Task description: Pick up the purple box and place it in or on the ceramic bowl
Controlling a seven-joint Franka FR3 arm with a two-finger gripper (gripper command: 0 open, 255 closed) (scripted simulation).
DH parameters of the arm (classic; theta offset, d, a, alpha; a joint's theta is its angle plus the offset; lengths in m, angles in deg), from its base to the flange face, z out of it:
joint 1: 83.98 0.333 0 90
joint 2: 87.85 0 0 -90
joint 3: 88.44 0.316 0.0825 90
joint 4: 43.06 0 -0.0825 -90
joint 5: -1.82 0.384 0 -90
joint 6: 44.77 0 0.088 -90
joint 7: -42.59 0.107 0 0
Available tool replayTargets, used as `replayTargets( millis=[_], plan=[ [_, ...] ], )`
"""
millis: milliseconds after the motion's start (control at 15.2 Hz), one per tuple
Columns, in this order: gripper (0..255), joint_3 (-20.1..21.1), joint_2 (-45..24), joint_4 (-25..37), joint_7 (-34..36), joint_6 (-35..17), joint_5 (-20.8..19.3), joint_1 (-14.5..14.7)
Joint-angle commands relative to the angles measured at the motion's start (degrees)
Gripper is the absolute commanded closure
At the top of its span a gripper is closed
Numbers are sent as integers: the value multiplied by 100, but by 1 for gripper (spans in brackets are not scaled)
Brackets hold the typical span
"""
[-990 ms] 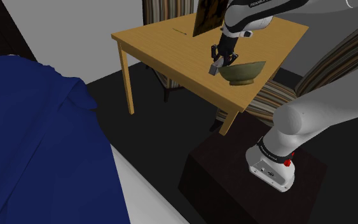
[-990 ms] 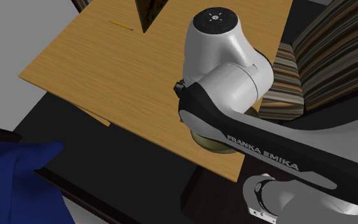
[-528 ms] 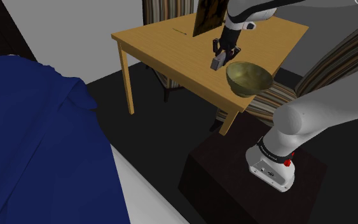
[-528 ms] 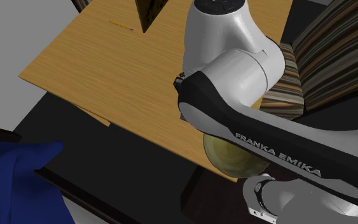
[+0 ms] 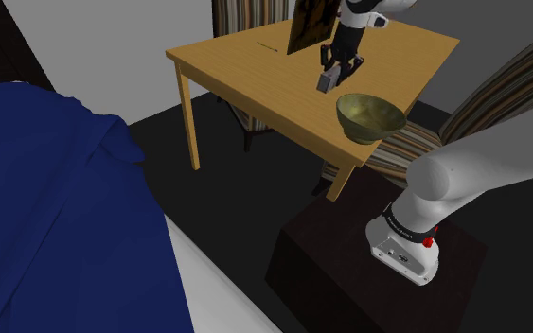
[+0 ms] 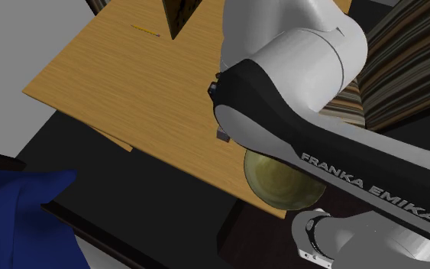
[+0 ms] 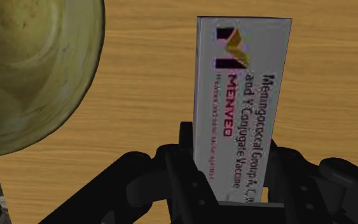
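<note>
The hand (image 5: 330, 72) is hanging over the wooden surface (image 5: 245, 66). Its two black fingers (image 7: 190, 168) are pinching the near end of a pale box (image 7: 241, 89) printed with purple and dark lettering. The box is sticking straight out past the fingertips and seems to be riding clear of the wood. An olive-green bowl (image 5: 371, 115) is sitting upright on the surface off to one side of the hand, on the stand's side and close to the surface's edge, apart from the box. A dark upright panel (image 5: 308, 26) is standing just beyond the hand.
</note>
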Motion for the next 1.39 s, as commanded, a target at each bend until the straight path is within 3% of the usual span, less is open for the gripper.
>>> replayTargets(
  millis=[0,1122,1320],
  plan=[
    [255,-9,45,129,-2,174,-1,-1],
    [255,-54,51,1401,10,1451,-35,-22],
    [255,-32,724,846,59,1566,53,47]
  ],
)
